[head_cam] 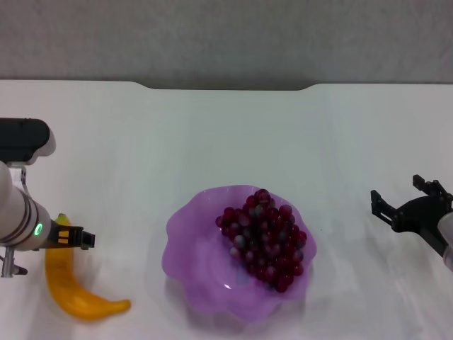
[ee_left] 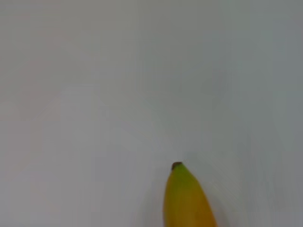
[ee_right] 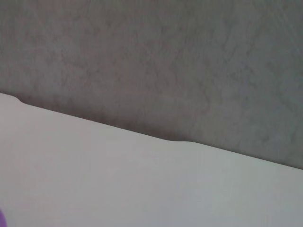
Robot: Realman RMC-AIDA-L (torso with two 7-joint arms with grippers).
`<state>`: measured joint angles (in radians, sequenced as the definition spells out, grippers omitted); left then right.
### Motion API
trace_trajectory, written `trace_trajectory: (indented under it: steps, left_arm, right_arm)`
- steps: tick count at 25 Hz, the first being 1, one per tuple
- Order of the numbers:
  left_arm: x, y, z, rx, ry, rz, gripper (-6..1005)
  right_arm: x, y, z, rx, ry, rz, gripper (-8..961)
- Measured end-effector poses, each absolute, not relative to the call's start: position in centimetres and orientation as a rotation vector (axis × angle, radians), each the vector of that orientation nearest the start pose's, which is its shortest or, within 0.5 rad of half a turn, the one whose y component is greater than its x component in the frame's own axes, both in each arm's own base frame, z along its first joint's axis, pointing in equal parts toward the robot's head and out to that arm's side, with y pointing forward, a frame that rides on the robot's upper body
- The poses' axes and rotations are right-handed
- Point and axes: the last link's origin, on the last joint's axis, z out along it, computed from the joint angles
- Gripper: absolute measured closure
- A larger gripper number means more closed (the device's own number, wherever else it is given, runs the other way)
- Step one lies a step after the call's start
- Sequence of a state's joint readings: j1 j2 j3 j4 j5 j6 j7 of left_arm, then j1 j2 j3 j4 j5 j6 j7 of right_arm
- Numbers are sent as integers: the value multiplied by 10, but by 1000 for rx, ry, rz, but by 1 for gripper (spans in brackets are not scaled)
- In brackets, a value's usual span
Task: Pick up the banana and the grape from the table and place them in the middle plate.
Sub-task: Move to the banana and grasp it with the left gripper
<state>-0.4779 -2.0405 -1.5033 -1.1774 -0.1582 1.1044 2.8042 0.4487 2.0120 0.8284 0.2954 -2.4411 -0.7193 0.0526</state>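
The yellow-orange banana (head_cam: 74,294) lies on the white table (head_cam: 212,134) at the front left. My left gripper (head_cam: 71,237) hangs just above its far stem end. The left wrist view shows only the banana's green-tipped end (ee_left: 187,198) on the table. The bunch of dark red-purple grapes (head_cam: 263,237) lies in the right half of the purple scalloped plate (head_cam: 195,262) at the front middle. My right gripper (head_cam: 398,193) is open and empty, above the table to the right of the plate.
The table's far edge has a shallow notch (head_cam: 226,86) with a grey wall behind it; the notch also shows in the right wrist view (ee_right: 175,140). A sliver of the plate (ee_right: 1,220) shows at the corner of that view.
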Motion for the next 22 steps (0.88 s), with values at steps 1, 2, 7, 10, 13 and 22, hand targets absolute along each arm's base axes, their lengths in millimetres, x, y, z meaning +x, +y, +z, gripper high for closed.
trace_trajectory:
  steps: [1,2,7,10,13,22]
  left_arm:
    - [-274,370,-7,-1690,-1417,354,160]
    - [-275,371,-6,-1686,-1419,353,160]
    - [-283,372,-6,-1670,-1424,359,161]
    - [-287,373,-8,-1665,-1429,383,161]
    - [-291,373,-10,-1661,-1433,399,162]
    - [-292,375,-9,-1644,-1451,384,163]
  right_arm:
    - [345,344,-48,-1892,604,323,62]
    - [345,344,-49,-1892,604,324,62]
    - [345,344,-49,-1892,605,323,62]
    - [344,345,-49,-1894,604,328,62]
    - [344,344,-49,-1894,604,327,62]
    - [344,344,-49,-1893,604,325,61]
